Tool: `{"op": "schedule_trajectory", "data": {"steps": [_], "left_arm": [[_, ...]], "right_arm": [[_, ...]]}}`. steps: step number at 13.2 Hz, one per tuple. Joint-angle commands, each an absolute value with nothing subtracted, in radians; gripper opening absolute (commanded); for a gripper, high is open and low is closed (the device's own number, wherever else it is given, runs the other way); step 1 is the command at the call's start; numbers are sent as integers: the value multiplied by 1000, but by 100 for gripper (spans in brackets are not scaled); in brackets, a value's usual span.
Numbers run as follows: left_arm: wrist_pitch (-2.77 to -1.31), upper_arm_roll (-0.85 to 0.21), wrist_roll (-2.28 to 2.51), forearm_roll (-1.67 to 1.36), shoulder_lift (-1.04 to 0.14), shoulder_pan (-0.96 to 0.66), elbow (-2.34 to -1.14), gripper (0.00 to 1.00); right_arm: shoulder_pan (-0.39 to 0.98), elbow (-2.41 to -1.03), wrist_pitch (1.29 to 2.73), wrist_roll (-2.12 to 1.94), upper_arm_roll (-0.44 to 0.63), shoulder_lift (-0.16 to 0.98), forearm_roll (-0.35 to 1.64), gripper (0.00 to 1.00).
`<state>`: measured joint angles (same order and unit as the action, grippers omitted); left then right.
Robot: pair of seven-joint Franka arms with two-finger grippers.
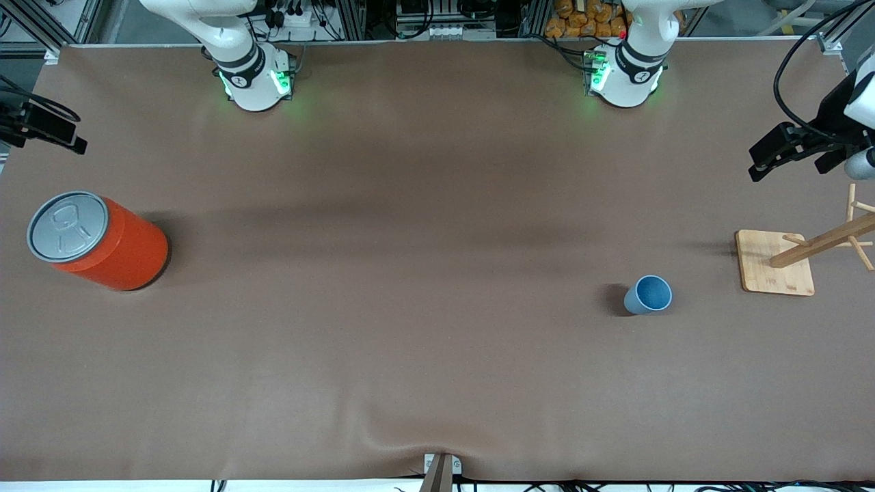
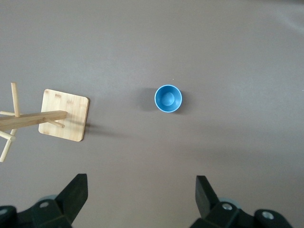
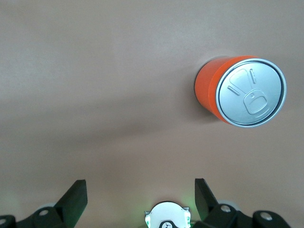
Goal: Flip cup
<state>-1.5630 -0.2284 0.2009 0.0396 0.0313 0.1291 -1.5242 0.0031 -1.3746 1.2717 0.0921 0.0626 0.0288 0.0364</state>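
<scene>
Brown tabletop [image 1: 410, 273] carries the small light-blue matte tapered cup [image 1: 648, 294], upright with mouth up, toward the left arm's end beside a wooden peg rack [image 1: 776, 262]. Left gripper [image 2: 141, 194], fingers spread and empty, hangs above that end and is clearly the closer one. Right gripper [image 3: 140, 197], also spread, waits over the orange can with grey lid [image 1: 96, 240].

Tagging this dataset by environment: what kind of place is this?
Most likely a robotics lab bench: two arm bases bolted along a brown-covered table, aluminium framing and cabling at its edge, and staged props only: a blue cup, an orange can, a wooden peg rack.
</scene>
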Motion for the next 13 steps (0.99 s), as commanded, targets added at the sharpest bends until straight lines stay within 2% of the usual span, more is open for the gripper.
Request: {"op": "schedule_trajectory", "data": {"steps": [1,8,13], "left_arm": [[-1545,-233,210,43,35,129,-1511,100],[-1508,-238,212,44,38,124,-1519,100],[-1474,-284,212,43,49,126,-1526,100]], "right_arm": [[12,-1373,1264,110,67,25,48,100],[12,-1373,1264,110,67,25,48,100],[12,-1373,1264,110,67,25,48,100]]}}
